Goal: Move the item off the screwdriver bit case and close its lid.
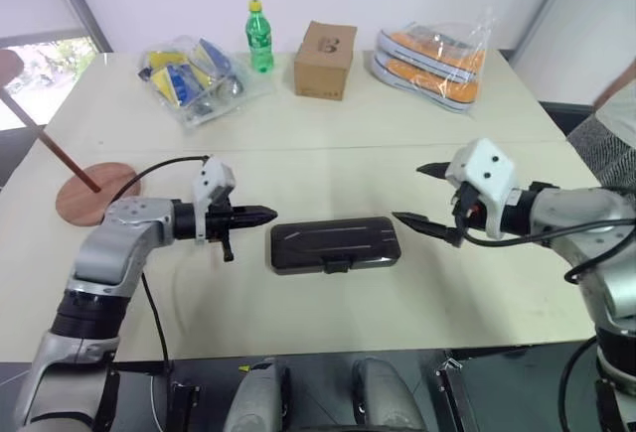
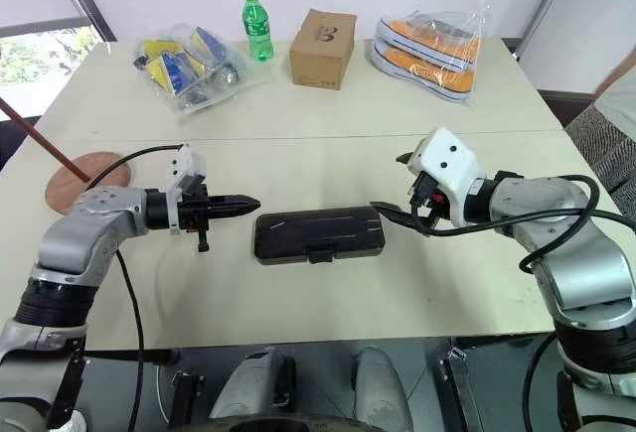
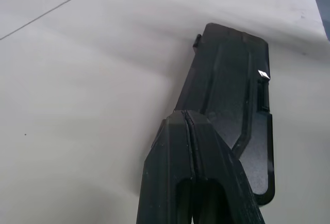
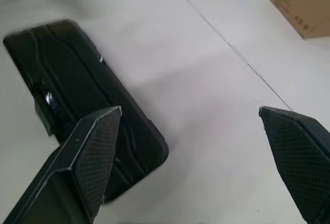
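The screwdriver bit case [image 1: 333, 244] lies flat in the middle of the table's near half. Its dark lid [image 1: 328, 234] is down over it, with the latch tab [image 1: 336, 265] on the near edge. The item [image 1: 96, 192], a reddish-brown wooden stand, rests on the table at the far left, its thin rod rising to the upper disc [image 1: 8, 60]. My left gripper [image 1: 266, 216] is shut on nothing and points at the case's left end, a short gap away. My right gripper [image 1: 411, 194] hangs open just off the case's right end, with nothing between its fingers [image 4: 98, 147].
Along the far edge stand a green bottle [image 1: 259, 37], a cardboard box [image 1: 325, 60], a clear bag of orange shoes [image 1: 432, 65] and a bag of blue and yellow items [image 1: 194, 76]. A person's sleeve [image 1: 621, 104] shows at the right edge.
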`<state>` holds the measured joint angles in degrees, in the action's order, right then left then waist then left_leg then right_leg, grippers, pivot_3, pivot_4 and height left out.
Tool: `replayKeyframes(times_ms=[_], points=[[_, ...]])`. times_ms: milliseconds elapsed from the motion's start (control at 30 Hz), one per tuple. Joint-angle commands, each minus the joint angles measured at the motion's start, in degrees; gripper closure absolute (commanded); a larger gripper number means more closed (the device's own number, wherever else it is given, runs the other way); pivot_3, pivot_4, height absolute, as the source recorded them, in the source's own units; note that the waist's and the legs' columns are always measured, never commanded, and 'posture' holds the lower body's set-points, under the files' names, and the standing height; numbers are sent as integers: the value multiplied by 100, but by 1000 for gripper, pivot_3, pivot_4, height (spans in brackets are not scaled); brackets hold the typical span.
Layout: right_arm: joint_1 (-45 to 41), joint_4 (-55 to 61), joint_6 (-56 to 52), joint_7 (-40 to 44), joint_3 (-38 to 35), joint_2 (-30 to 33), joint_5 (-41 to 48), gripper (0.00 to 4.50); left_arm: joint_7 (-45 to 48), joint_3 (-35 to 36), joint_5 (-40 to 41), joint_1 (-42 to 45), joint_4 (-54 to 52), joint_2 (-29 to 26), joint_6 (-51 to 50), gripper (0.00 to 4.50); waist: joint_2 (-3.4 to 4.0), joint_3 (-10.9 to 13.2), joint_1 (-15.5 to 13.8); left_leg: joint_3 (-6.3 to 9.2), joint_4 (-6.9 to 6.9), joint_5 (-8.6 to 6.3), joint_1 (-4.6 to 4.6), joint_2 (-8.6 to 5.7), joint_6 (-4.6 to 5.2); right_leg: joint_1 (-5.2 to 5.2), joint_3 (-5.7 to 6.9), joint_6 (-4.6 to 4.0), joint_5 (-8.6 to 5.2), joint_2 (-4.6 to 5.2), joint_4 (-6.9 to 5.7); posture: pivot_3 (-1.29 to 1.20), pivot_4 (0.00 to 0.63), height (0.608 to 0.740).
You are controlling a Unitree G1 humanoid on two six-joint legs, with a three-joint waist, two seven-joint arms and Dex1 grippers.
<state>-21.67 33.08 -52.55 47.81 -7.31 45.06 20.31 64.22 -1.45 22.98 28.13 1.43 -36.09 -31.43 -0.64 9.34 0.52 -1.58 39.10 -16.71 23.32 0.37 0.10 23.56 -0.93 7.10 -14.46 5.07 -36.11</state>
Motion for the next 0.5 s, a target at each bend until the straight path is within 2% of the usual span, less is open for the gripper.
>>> replayKeyframes(times_ms=[33,233,367,500], points=[[-218,117,-532,-355,-200,-343,487,1393,-47,-67,-170,705,682,171,348,4500,-2,1,-10,1,2,0,0,-1,0,-1,2,0,0,0,0,0,150,740],[-568,272,-2037,-661,-548,-1020,1825,4455,549,-512,-619,1736,2073,391,1111,4500,-2,1,7,1,2,-1,5,-19,1,3,2,19,11,-2,3,0,150,740],[-403,496,-3154,-740,-865,-1267,2779,4455,831,-733,-932,2284,3050,617,1629,4500,-3,2,6,2,1,-2,8,-18,4,5,3,19,11,-2,3,0,150,740],[139,774,-3931,-1026,-704,-1285,3350,4455,1059,-945,-1286,2667,4015,894,2194,4500,-4,2,-6,3,1,-5,10,-17,9,5,3,20,10,-1,7,0,150,740]])
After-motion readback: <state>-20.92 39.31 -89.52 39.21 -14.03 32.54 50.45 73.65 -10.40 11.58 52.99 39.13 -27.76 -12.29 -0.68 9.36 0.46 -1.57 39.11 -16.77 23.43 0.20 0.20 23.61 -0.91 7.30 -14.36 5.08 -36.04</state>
